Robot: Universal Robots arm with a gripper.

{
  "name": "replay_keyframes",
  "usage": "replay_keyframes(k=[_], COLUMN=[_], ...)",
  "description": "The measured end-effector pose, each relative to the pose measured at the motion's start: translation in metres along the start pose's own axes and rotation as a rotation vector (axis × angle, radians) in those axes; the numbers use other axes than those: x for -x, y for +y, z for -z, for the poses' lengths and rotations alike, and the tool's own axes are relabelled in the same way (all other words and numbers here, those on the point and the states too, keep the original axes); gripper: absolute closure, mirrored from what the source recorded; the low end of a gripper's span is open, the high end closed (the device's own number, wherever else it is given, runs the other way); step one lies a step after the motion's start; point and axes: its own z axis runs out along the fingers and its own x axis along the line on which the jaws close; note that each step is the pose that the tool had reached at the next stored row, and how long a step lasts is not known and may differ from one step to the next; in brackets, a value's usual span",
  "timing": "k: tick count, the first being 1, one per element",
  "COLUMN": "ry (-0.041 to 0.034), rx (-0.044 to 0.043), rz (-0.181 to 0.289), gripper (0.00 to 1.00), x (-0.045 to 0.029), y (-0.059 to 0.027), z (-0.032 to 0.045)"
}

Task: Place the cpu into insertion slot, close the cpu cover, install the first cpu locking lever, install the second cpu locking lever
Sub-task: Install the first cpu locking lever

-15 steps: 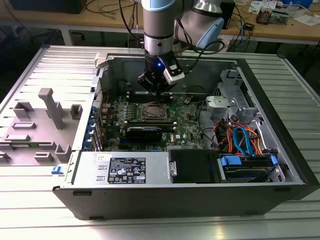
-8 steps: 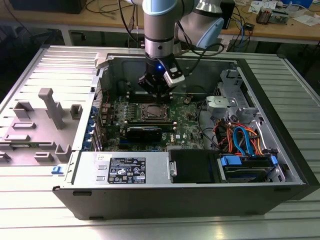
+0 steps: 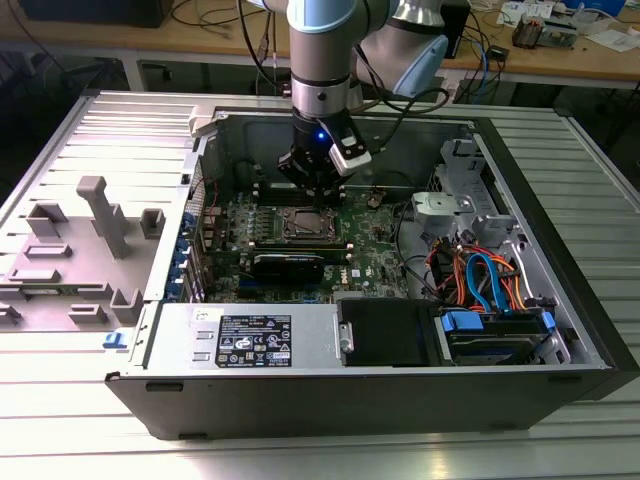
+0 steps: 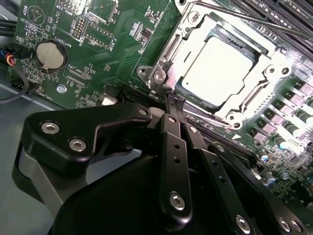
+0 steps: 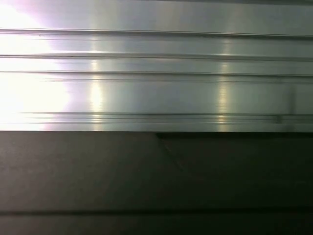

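1. Arm comes straight down into the open computer case (image 3: 560, 330), wrist vertical.
2. End effector (image 4: 174, 102) in the second wrist view: black fingers (image 4: 172, 142) pressed together, nothing held; tips just beside the socket frame's corner at 7 o'clock.
3. The cpu (image 4: 222, 68) lies flat in the insertion slot (image 4: 195, 103), pale face up.
4. The cpu cover (image 4: 190, 49) lies down around it.
5. Exterior view: end effector (image 3: 312, 188) at the socket's 12 o'clock edge.
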Motion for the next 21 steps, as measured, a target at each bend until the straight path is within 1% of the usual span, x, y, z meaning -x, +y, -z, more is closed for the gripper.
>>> replay_keyframes(k=[3, 9, 16, 21], ry=[-0.0002, -0.0002, 0.0000, 0.0001], rx=[0.0003, 0.0016, 0.0051, 0.0055], rz=[0.000, 0.000, 0.000, 0.000], gripper=[0.89, 0.89, 0.89, 0.89], x=[0.0000, 0.0002, -0.0014, -0.0015], y=[0.0000, -0.0001, -0.0001, -0.0013], z=[0.0001, 0.0028, 0.0029, 0.0029])
